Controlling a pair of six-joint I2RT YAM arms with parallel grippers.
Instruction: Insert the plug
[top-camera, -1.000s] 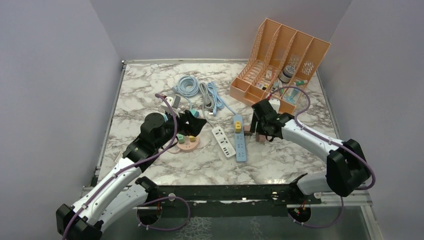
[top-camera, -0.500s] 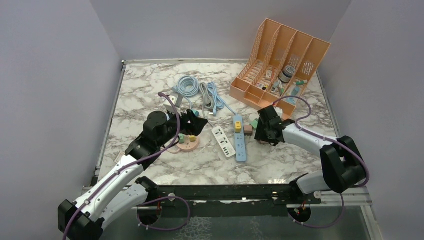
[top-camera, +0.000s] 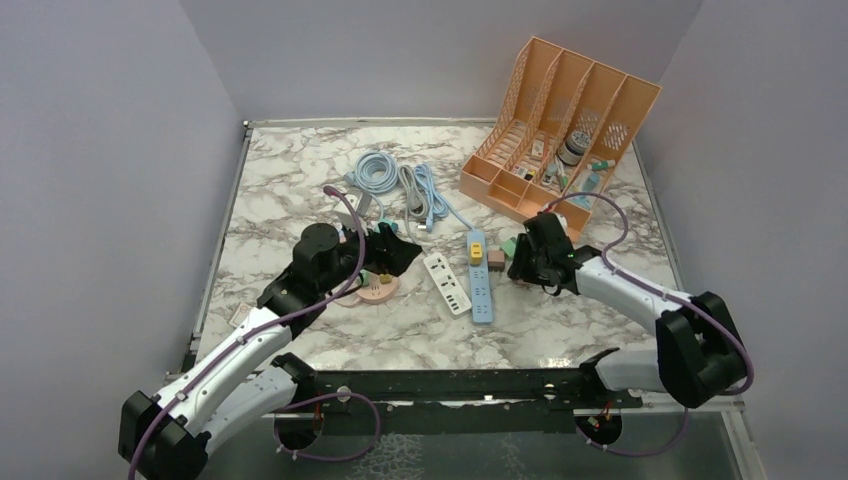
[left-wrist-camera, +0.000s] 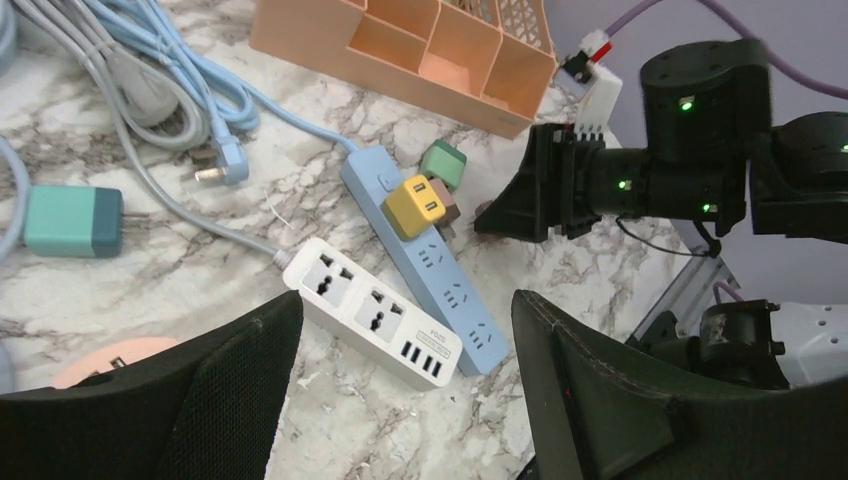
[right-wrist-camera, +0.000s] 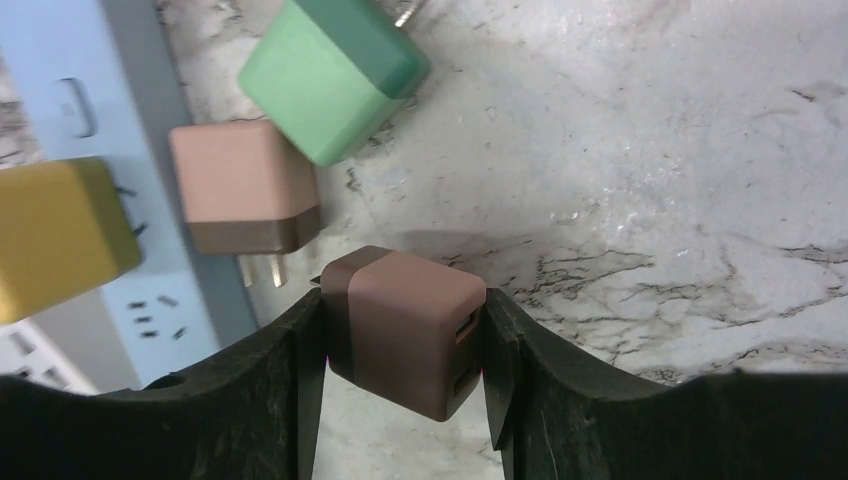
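Where lilac walls (top-camera: 400, 50) enclose, marbled tabletop (top-camera: 290, 170), plug (right-wrist-camera: 400, 330)

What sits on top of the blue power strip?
A yellow plug sits on the blue strip, near its switch end. Its prongs and the socket beneath are covered, so full insertion cannot be confirmed.

Robot lab cell — plain lilac-grey walls (top-camera: 400, 50) rnd marble-look table (top-camera: 290, 180), 2 arms (top-camera: 235, 350) bolted at near edge.
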